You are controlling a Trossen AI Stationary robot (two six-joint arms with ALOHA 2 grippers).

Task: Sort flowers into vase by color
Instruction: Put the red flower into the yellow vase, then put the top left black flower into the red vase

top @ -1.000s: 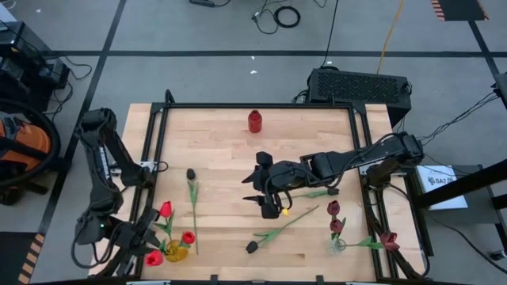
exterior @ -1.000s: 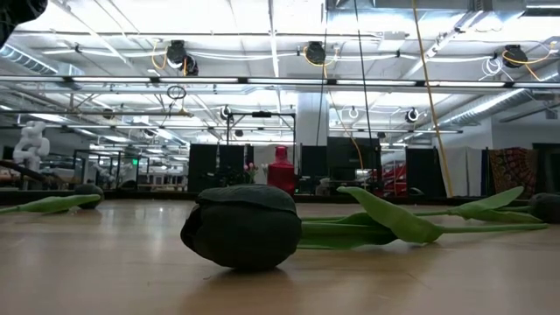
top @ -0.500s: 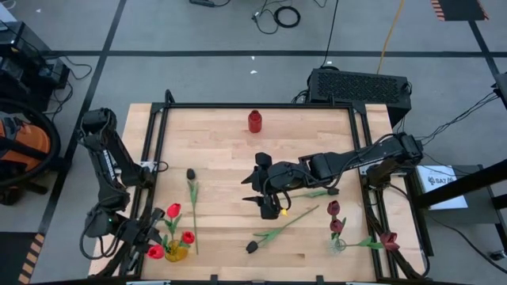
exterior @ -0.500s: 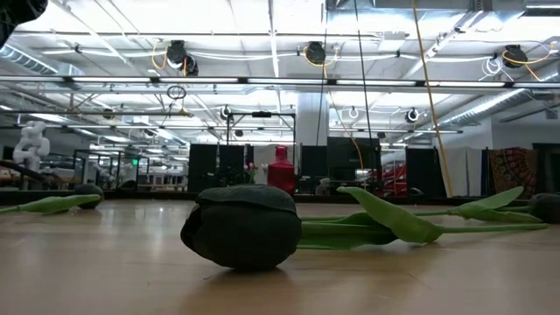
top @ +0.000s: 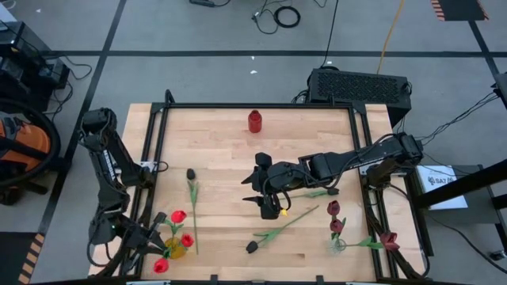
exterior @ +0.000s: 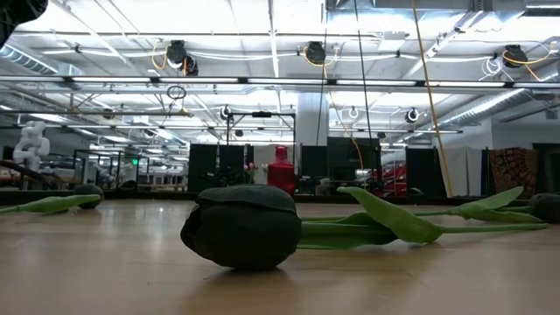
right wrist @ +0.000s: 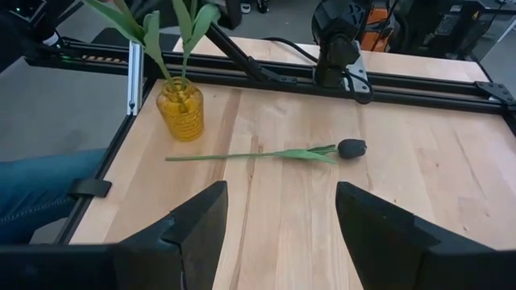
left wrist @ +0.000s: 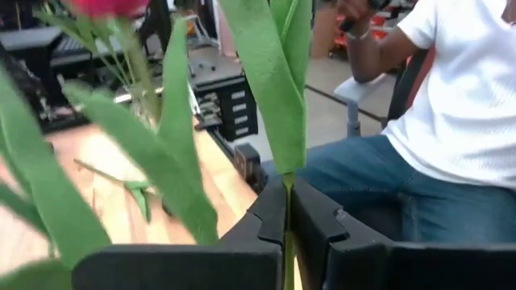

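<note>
While your left hand (left wrist: 286, 229) sits at the counter's (top: 238, 158) near left corner, its fingers are clamped on a red tulip's (top: 178, 216) thin green stem. That stem rises straight up out of the hand, long green leaves beside it, the head tilted above the yellow vase (top: 175, 251). Two more red tulips (top: 188, 239) stand in that vase, just beside the hand. Your right hand (top: 265, 190) hangs mid-counter, fingers spread wide and empty; a black tulip (right wrist: 351, 148) lies flat ahead of it.
</note>
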